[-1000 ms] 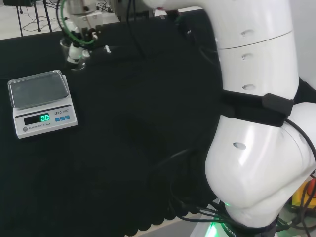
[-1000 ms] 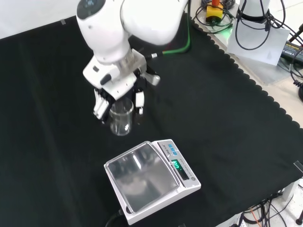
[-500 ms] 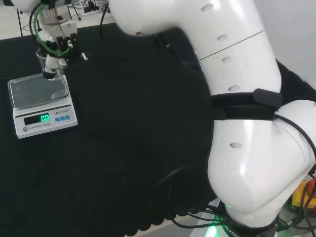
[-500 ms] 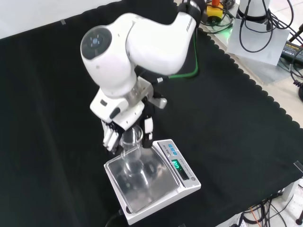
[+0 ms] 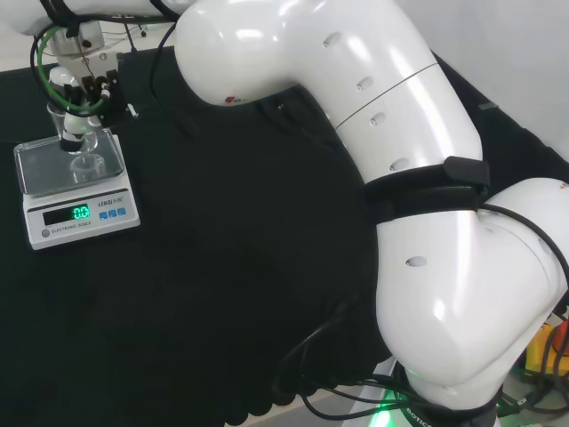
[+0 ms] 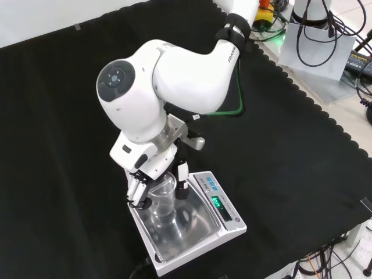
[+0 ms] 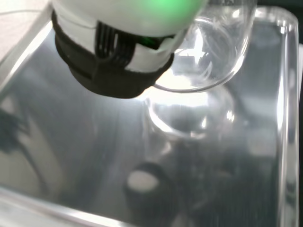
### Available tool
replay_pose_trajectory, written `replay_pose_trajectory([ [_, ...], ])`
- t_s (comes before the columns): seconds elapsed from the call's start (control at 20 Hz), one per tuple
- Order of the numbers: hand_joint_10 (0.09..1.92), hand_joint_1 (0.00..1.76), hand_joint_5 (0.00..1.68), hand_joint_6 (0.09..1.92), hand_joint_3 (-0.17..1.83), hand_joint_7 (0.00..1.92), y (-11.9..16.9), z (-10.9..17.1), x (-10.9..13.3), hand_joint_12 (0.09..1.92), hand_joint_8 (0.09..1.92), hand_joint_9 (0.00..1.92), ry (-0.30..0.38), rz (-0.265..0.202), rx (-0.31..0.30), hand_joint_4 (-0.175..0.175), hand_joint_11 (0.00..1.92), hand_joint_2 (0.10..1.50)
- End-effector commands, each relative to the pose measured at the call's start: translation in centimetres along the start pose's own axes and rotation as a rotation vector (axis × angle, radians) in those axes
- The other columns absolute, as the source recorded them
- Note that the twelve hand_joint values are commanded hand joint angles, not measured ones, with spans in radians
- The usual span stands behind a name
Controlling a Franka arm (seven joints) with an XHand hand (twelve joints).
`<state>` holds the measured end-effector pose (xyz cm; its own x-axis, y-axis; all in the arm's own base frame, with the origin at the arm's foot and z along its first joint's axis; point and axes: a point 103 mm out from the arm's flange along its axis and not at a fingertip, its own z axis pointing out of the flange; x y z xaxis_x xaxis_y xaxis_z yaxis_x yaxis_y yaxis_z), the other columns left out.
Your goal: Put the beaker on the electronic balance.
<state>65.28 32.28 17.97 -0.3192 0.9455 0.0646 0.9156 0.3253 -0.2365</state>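
Note:
The clear glass beaker point(image 6: 164, 198) stands upright over the steel pan of the electronic balance point(image 6: 192, 231), held by the hand point(image 6: 146, 167), which is shut on it with fingers point(image 6: 138, 189) on one side and the thumb on the other. In the head view the hand point(image 5: 82, 89) reaches down to the beaker point(image 5: 83, 159) above the pan of the balance point(image 5: 53, 222) at the left. The wrist view looks past a black and white finger point(image 7: 118, 61) at the beaker's rim point(image 7: 208, 75) and the shiny pan point(image 7: 71, 137). Whether the base rests on the pan, I cannot tell.
The arm's big white link with its grey cap point(image 6: 119, 78) stands over the hand in the front view. Cables and gear point(image 6: 314, 29) lie beyond the cloth's scalloped edge at the top right. In the head view the arm's links point(image 5: 427, 222) take up the right.
The hand has carried the beaker from the open cloth beside the balance to above the pan and lowered it there. The balance has stayed in place.

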Motion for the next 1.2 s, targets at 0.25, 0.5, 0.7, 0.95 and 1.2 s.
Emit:
replay_pose_trajectory([
  [0.25,1.30,1.14,0.87,1.37,0.79,0.76,1.7,3.6,4.0,1.01,1.66,1.10,-0.012,-0.023,0.100,-0.144,1.25,0.80],
  [0.5,1.29,1.13,0.88,1.36,0.77,0.73,1.9,4.0,4.2,1.00,1.68,1.10,-0.015,-0.014,0.104,-0.175,1.25,0.80],
  [0.7,1.29,1.13,0.88,1.36,0.76,0.73,0.8,4.5,2.8,1.00,1.68,1.10,-0.013,-0.014,0.117,-0.175,1.25,0.80],
  [0.95,1.29,1.13,0.88,1.35,0.76,0.73,-1.1,5.3,0.8,1.00,1.68,1.10,-0.006,-0.012,0.134,-0.175,1.25,0.81],
  [1.2,1.29,1.13,0.88,1.35,0.76,0.73,0.8,5.9,2.7,0.99,1.68,1.10,-0.012,-0.008,0.141,-0.175,1.25,0.81],
])
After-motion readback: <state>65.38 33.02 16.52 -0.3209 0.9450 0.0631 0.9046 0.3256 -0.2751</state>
